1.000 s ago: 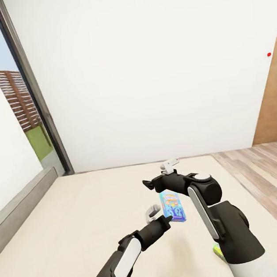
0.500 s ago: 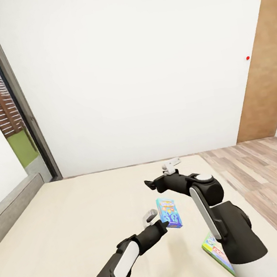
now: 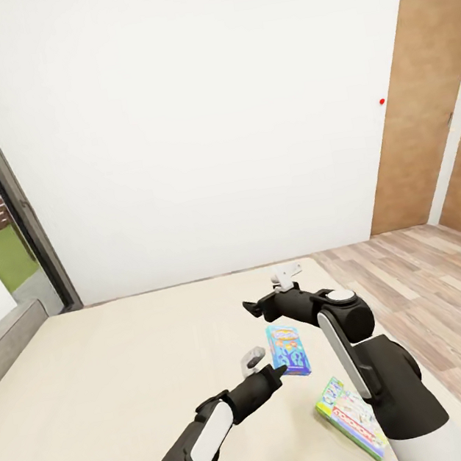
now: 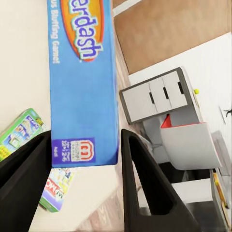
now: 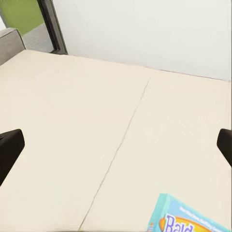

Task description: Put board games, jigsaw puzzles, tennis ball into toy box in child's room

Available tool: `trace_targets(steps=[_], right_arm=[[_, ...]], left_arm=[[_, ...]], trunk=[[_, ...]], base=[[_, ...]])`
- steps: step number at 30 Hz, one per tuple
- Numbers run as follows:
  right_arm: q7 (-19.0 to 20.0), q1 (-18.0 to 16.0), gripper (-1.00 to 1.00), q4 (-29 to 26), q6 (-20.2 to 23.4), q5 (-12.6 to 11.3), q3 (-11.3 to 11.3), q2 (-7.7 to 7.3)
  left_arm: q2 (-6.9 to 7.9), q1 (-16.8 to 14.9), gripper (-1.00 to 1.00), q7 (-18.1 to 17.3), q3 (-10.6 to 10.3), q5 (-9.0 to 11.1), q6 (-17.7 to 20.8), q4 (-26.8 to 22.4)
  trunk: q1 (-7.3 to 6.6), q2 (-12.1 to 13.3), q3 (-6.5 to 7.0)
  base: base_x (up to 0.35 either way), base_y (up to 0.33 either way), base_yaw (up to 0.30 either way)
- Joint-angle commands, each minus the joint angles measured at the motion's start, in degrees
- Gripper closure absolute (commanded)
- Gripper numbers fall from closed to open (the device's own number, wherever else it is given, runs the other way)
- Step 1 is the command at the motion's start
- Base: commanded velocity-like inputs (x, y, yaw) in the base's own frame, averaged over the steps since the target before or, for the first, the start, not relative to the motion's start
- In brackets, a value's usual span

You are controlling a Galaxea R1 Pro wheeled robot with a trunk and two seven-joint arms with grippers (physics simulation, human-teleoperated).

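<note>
While raised above the bed (image 3: pixel 118 367), left fingers (image 4: pixel 145 183) clamped on light blue board game (image 3: pixel 287 350). Right fingers (image 5: pixel 9 147) spread wide, gripping nothing. Green-edged board game (image 3: pixel 349 418) flat on bed.

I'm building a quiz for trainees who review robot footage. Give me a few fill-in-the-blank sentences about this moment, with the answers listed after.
1. The left gripper holds a flat game box whose main colour is light ____.
2. The green-edged game box lies on the beige ____.
3. The right gripper has its fingers spread wide, so it is ____.
4. The doors beyond the plank floor are made of ____.

Missing words: blue; bed; open; wood
</note>
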Motion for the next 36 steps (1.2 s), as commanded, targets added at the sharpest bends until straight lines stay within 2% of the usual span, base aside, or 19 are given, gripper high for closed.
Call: trace_targets(steps=[1,19,25,36], right_arm=[[0.2,-0.05,-1.0,-0.04,0.26,0.16,-0.02,0.02],[0.2,-0.25,-1.0,-0.01,0.26,0.19,-0.06,-0.07],[0.2,-0.39,-1.0,-0.05,0.34,0.2,-0.1,-0.1],[0.2,-0.42,-1.0,-0.05,0.35,0.18,-0.11,-0.15]], left_arm=[[0.01,-0.04,1.0,-0.11,-0.02,0.56,0.37,-0.03],[0.04,-0.04,1.0,-0.41,0.02,0.09,0.35,0.11],[0.09,-0.12,1.0,-0.5,0.44,0.76,0.64,0.04],[-0.01,-0.29,1.0,-0.58,0.48,0.9,1.21,0.02]], trunk=[[0.0,-0.04,-0.06],[0.0,-0.04,-0.06],[0.0,-0.04,-0.06],[-2.42,4.38,1.91]], base=[[0.0,-0.004,-0.284],[0.024,-0.001,-0.29],[0.072,0.0,-0.291],[0.005,0.0,-0.29]])
